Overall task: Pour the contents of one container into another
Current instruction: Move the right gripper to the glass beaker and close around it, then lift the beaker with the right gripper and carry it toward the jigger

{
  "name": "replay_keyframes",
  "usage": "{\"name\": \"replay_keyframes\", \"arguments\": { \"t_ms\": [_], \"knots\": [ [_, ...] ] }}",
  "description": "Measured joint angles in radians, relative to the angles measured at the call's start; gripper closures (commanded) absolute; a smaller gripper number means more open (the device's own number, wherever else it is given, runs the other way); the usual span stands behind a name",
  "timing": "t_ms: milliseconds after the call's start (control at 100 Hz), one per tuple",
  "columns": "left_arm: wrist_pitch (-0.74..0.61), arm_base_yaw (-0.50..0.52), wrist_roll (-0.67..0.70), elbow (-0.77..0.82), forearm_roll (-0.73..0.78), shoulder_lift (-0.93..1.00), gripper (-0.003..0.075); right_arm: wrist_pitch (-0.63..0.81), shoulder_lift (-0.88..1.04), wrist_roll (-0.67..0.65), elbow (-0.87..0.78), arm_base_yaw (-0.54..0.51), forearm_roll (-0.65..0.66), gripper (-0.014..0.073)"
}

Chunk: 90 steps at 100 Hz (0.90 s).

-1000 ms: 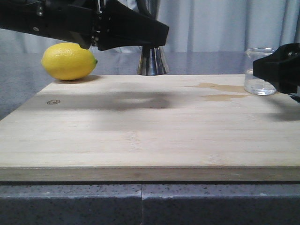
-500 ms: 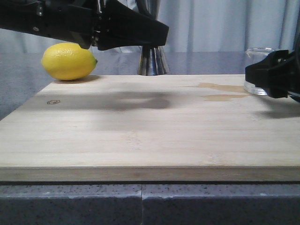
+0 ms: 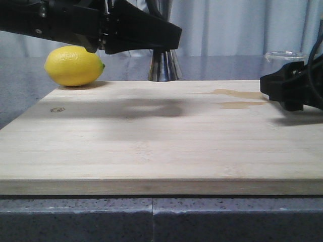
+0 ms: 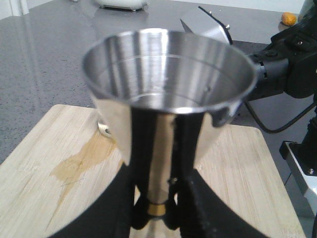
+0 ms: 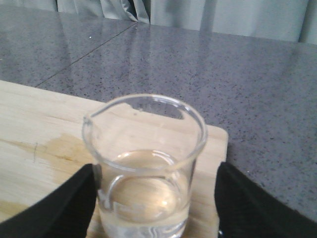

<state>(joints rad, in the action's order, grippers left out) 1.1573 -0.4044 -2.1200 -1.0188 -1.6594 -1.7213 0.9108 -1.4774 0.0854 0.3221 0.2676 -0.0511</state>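
Beaker [image 5: 143,168] stands on cutting board's [image 3: 151,136] far right corner, between spread right gripper [image 5: 148,208] fingers — contact cannot be told. Left gripper [image 4: 156,213] clamps jigger [image 4: 166,99] waist — upright.

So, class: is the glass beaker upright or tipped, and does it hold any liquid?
Upright: the beaker stands on the board, rim level, with shallow clear liquid at its bottom.

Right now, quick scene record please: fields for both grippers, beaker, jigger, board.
left gripper: shut on the jigger, at its waist
jigger: upright, cup looks empty
right gripper: open, fingers either side of the beaker, not clamped
beaker: upright on the board, a little clear liquid inside
board: wet stain near the beaker
lemon: on the board's far left corner
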Motion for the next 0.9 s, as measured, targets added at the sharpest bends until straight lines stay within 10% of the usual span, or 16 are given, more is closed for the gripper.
{"name": "replay_keyframes", "arguments": {
  "t_ms": [900],
  "knots": [
    [0.000, 0.000, 0.002, 0.000, 0.000, 0.000, 0.0734, 0.007, -0.009, 0.000, 0.027, 0.000, 0.017, 0.0252]
  ]
}}
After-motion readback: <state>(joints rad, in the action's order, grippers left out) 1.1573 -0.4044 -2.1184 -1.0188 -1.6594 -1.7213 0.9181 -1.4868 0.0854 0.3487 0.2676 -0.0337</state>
